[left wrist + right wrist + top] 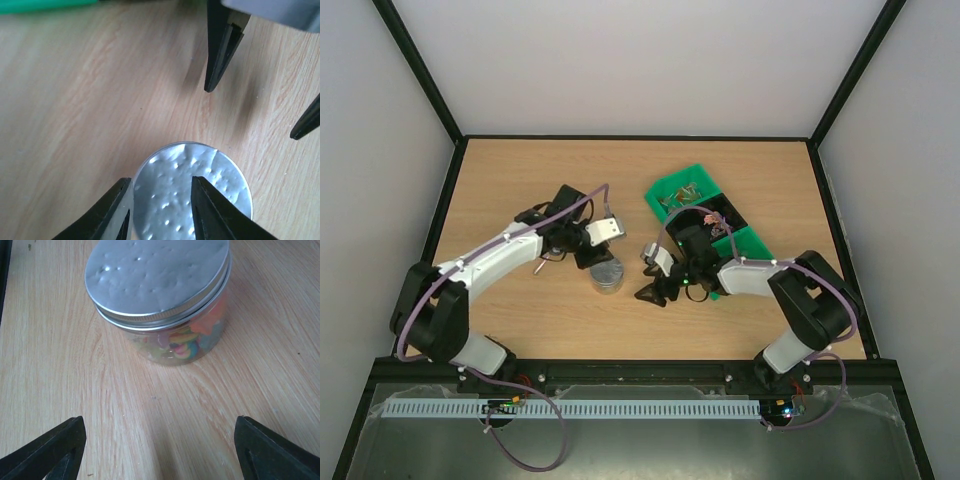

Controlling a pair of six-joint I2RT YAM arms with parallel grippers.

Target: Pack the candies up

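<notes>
Left gripper [161, 181] hovers half-open over lid [200, 185], holding nothing. Right gripper [160, 422] is wide open and empty, facing jar [142, 340]. Candies [182, 342] sit inside the closed jar on table [50, 380]. Jar is likely light and rigid with slick sides; grip across the wall below the lid.

The worktop [520, 180] is made of light brown wood and has a black edge all round it. Near the middle stands a small round jar [607, 277] with see-through sides; its shiny silver lid [155, 275] sits on top, and colourful candies [182, 342] show through the side. Further back on the right sit the green bins [658, 192], close together and turned at a slant to the worktop's edges, apart from the jar.
</notes>
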